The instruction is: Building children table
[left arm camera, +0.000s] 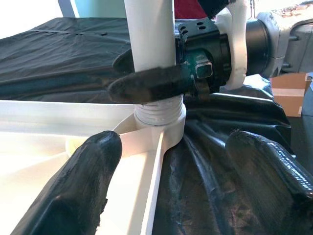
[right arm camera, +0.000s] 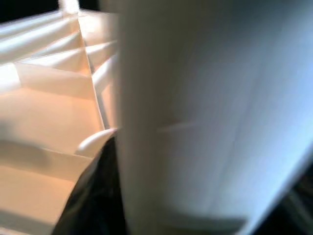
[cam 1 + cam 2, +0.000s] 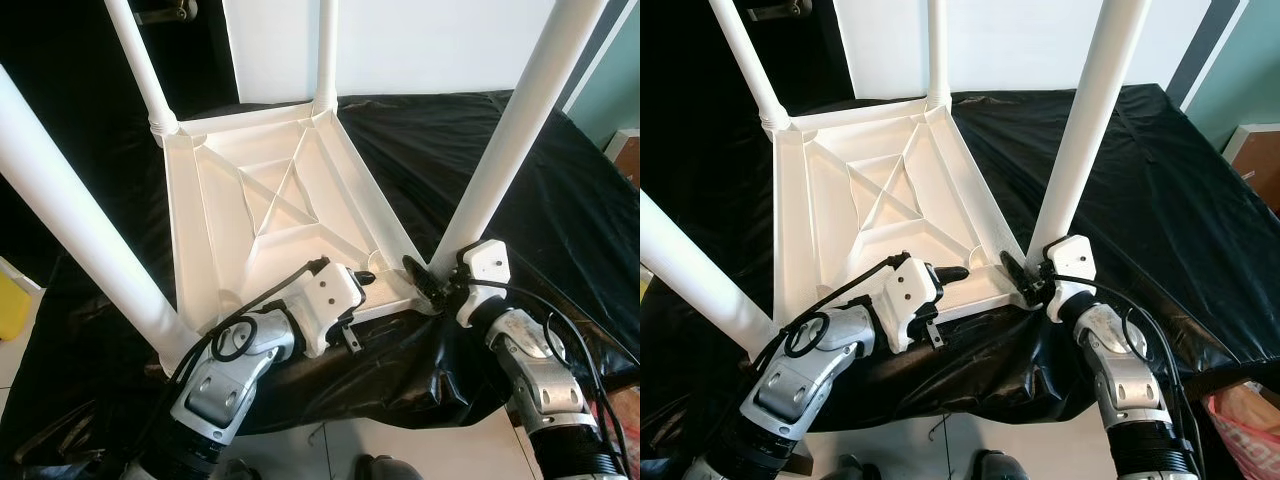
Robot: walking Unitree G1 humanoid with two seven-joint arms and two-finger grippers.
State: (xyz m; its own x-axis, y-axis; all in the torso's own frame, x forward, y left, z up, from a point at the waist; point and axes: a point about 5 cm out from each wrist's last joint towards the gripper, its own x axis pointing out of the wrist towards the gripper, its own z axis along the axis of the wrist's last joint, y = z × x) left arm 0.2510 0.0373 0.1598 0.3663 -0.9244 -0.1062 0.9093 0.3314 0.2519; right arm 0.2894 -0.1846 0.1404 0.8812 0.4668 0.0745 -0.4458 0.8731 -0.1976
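A white plastic children's table point(image 3: 280, 190) lies upside down on a black cloth point(image 3: 560, 220), with its legs pointing up. My right gripper point(image 3: 425, 278) is shut on the base of the near-right leg point(image 3: 510, 130), just above its threaded socket point(image 1: 159, 115). In the right wrist view that leg point(image 2: 205, 107) stands very close, beside one dark finger. My left gripper point(image 3: 362, 300) is open at the table's near edge, a short way left of that socket. One of its fingers point(image 1: 78, 186) hangs over the table's underside and the other point(image 1: 269, 181) over the cloth.
Three more legs stand up at the near left point(image 3: 80, 220), far left point(image 3: 140, 60) and far right point(image 3: 325, 50) corners. A white panel point(image 3: 400, 45) stands behind. A yellow object point(image 3: 12, 300) sits at the left, a cardboard box point(image 1: 288, 93) at the right. Tiled floor point(image 3: 380, 440) lies below the cloth's front edge.
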